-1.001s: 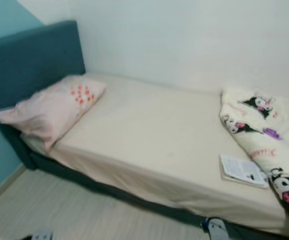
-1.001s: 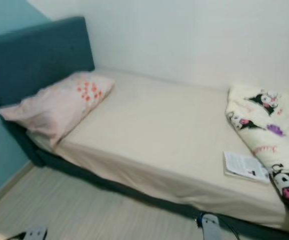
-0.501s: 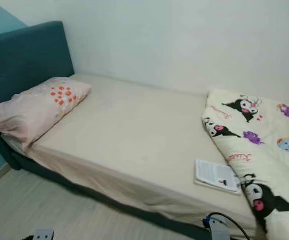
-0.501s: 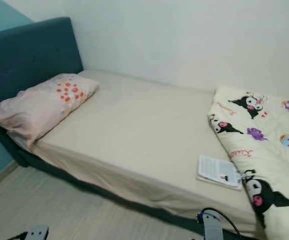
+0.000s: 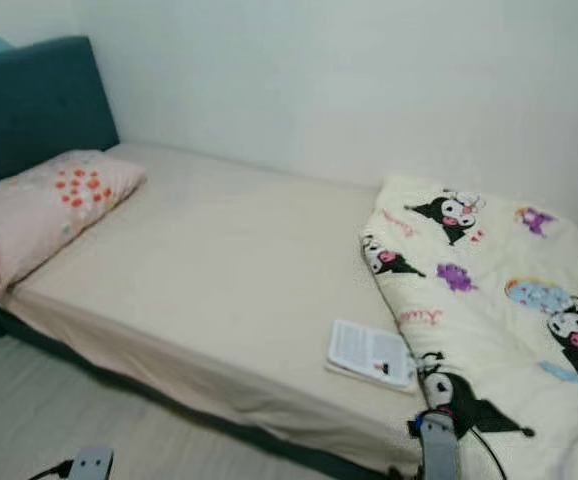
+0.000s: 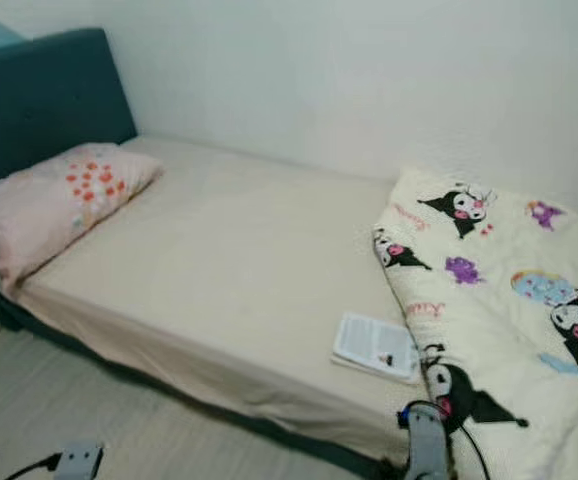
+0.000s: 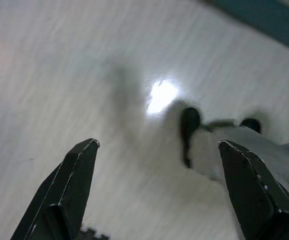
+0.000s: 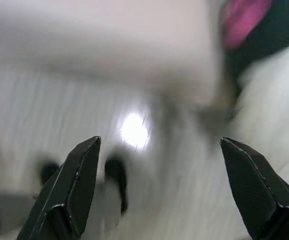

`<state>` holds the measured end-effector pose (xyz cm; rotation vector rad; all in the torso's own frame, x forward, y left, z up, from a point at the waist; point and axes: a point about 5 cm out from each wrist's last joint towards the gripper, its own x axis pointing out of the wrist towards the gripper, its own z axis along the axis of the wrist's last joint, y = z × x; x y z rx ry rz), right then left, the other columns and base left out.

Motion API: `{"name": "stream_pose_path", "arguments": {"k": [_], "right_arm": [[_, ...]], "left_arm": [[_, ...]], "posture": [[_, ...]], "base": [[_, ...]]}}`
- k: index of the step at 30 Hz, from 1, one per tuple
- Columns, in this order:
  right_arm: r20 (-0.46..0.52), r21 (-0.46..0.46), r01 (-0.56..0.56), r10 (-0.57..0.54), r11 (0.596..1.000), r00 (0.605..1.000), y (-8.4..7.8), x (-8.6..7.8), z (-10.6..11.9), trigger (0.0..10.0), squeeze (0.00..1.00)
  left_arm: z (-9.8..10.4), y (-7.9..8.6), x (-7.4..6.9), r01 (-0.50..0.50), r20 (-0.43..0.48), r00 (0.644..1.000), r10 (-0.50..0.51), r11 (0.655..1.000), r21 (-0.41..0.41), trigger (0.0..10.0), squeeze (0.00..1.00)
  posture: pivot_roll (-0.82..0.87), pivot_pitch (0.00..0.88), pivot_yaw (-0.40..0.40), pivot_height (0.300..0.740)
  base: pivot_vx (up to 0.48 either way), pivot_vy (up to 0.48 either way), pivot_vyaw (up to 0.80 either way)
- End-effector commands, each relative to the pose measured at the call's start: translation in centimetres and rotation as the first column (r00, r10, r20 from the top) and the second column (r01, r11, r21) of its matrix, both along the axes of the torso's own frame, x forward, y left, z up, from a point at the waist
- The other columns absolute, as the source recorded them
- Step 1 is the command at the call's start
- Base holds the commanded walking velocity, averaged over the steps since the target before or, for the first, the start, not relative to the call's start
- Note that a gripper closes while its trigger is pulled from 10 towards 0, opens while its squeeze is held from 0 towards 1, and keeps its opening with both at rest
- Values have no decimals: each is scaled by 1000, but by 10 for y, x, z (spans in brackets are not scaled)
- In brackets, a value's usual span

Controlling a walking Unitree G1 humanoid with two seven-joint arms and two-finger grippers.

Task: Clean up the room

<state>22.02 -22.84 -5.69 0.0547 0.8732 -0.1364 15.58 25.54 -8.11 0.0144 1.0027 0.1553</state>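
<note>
Both tools hang low with fingers spread wide and hold nothing: the left tool over pale floor, the right tool just beside the bed's near edge, likely carried idle while the robot faces its work. On the mattress a booklet lies flat near the front edge, touching the bunched cartoon-print quilt heaped at the foot; a pink pillow rests by the teal headboard; the quilt's heap suggests bed-making is not yet begun.

Location is a home bedroom: bed with teal headboard, pillow, and cartoon-print quilt.
</note>
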Motion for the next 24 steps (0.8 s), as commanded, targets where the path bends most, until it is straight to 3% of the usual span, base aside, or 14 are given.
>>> {"name": "stream_pose_path", "arguments": {"k": [1,3,4,5,8,10,14,18,22,23,24], "right_arm": [[51,27,-9,8,1000,999,7,11,6,10000,0],[126,29,-20,16,999,992,7,33,22,10000,0],[126,29,-20,16,999,992,7,33,22,10000,0],[188,35,-25,18,999,982,8,50,35,10000,0],[206,42,-24,15,999,978,8,55,39,10000,0],[282,50,-27,12,998,959,9,73,56,10000,0],[375,33,-48,32,998,926,10,94,80,10000,0],[430,39,-53,30,998,902,11,105,93,10000,0],[454,28,-86,64,996,889,16,110,98,10000,0],[458,6,-176,154,984,876,30,111,98,10000,0],[458,6,-176,154,984,876,30,111,98,10000,0]], "left_arm": [[-1,-11,5,2,17,1000,-2,1000,-16,10000,0],[-2,-47,21,34,51,998,-32,998,-46,10000,0],[-2,-47,21,34,51,998,-32,998,-46,10000,0],[0,-69,33,54,81,996,-49,996,-65,10000,0],[1,-72,36,58,87,995,-52,996,-68,10000,0],[3,-73,40,66,102,993,-59,996,-67,10000,0],[6,-65,43,51,117,992,-45,997,-54,10000,0],[11,-61,52,29,157,987,-21,998,-50,10000,0],[16,-60,59,12,194,981,-3,999,-49,10000,0],[26,-56,73,-19,255,967,29,999,-45,10000,0],[26,-56,73,-19,255,967,29,999,-45,10000,0]], "posture": [[-50,0,-53,708],[-51,0,-55,708],[-51,0,-55,708],[-50,0,-57,708],[-50,0,-57,708],[-61,0,-46,708],[-63,0,-41,708],[-61,0,-43,708],[-63,0,-43,708],[-65,0,-44,708],[-65,0,-44,708]], "base": [[0,-480,-425],[0,-480,-756],[0,-480,-756],[0,-480,-750],[0,-480,-750],[0,-240,-750],[0,0,-750],[0,0,-750],[0,0,0],[0,0,0],[0,0,0]]}}
